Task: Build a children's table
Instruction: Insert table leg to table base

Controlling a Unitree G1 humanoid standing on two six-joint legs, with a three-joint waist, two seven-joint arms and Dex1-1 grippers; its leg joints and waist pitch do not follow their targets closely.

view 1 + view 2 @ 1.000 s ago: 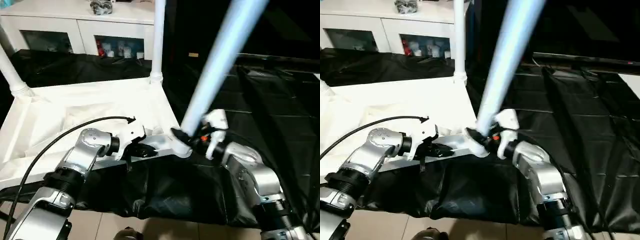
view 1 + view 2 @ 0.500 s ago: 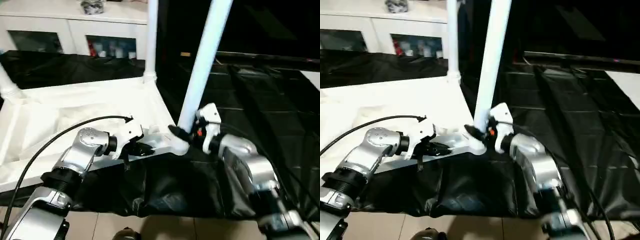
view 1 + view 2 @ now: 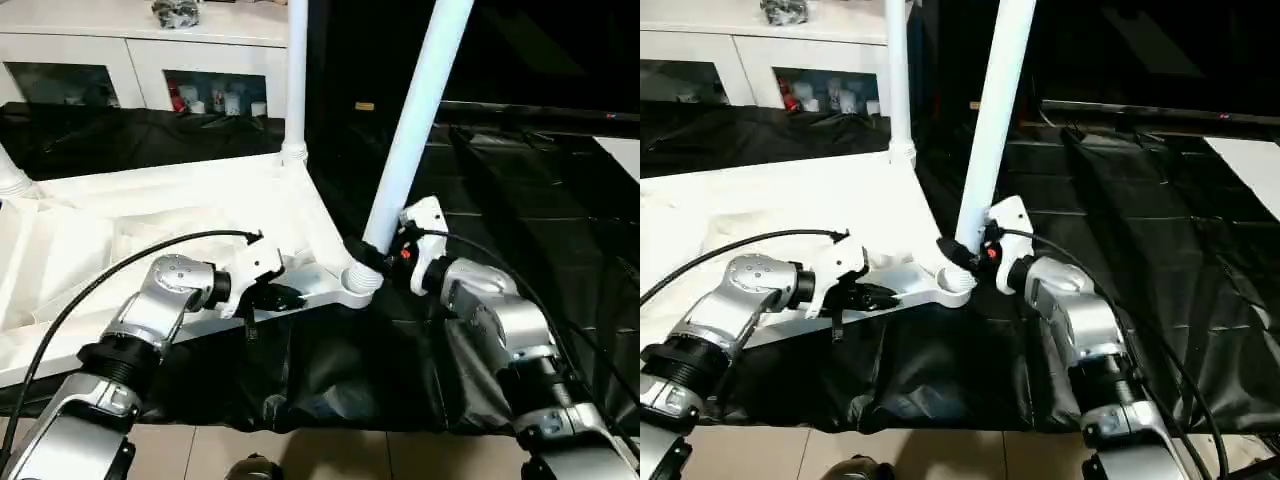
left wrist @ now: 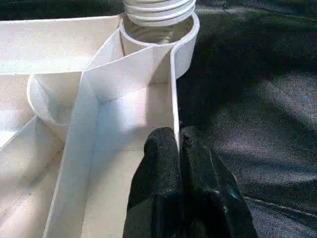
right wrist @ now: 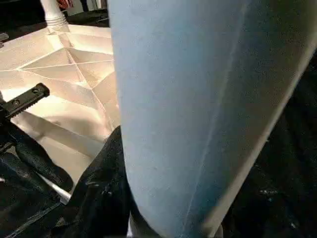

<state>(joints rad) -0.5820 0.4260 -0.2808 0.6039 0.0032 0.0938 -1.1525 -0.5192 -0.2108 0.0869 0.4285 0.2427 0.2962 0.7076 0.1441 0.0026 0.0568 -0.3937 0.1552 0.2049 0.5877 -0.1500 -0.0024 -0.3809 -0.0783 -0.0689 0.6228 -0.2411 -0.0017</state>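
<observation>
A white cabinet (image 3: 150, 60) stands at the back, behind a desk (image 3: 520, 210) with a black cover. The children's table (image 3: 150, 230) lies upside down on the desk, its legs pointing up. The left tool (image 4: 179, 148) is pinched shut on the table's thin edge wall. The leg (image 3: 415, 120) at the near corner socket (image 3: 358, 283) leans a little right; its top is cut off. The right tool (image 3: 385, 255) grips that leg low down.

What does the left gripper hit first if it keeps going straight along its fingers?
Likely the corner socket of the upturned tabletop. The left gripper, shut on the tabletop's thin rim wall, points along that wall towards the socket, where the leg held by the right gripper stands. Depth is uncertain.
</observation>
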